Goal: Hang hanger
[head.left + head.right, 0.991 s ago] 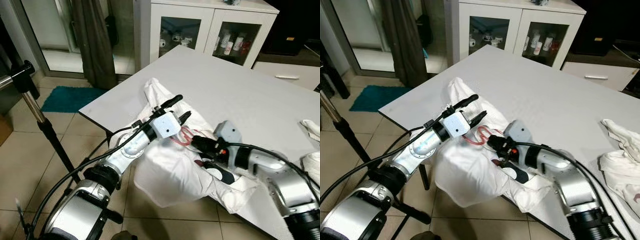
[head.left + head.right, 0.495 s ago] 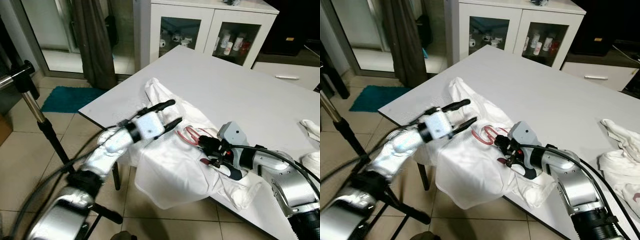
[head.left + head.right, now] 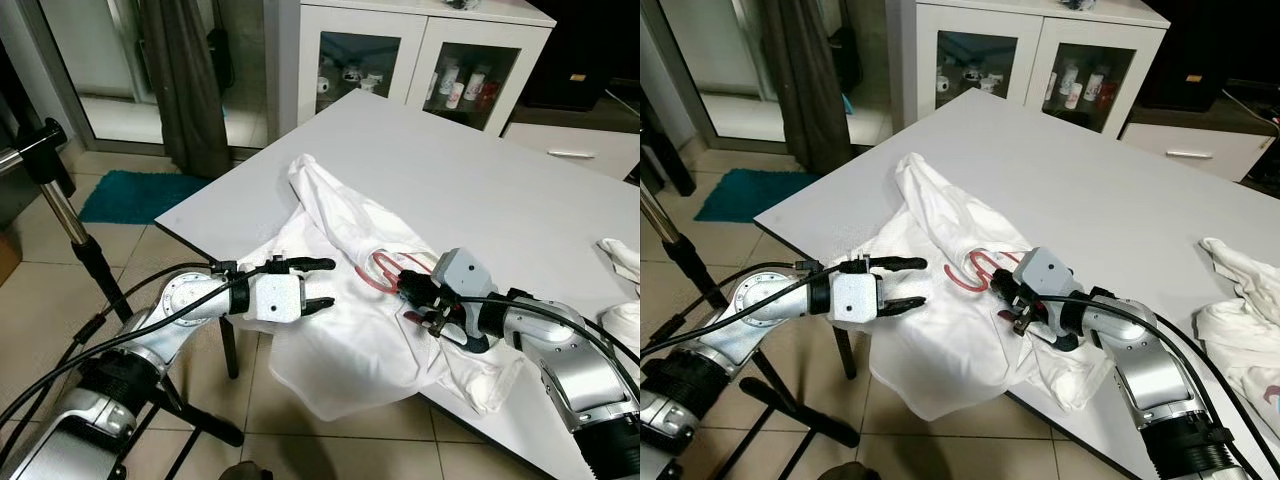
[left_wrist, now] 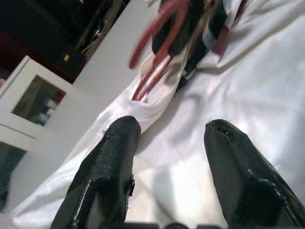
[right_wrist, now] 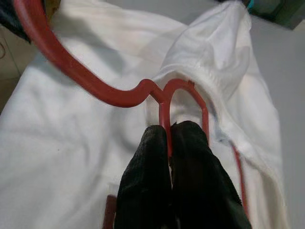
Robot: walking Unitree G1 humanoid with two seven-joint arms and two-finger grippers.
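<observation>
One red hanger [image 3: 975, 272] of thin curved wire pokes out of the neck of one white shirt [image 3: 940, 330], which is spread over the near corner of the grey bench [image 3: 1120, 190] and droops off its edge. Its hook curls up and toward the robot's left, while its body, buried in the cloth, seems to run toward the right hand [image 5: 167, 145]. That hand's two fingers pinch the hanger's neck. The left hand [image 3: 908, 282] hovers beside the shirt's hanging part, fingers spread, holding nothing.
</observation>
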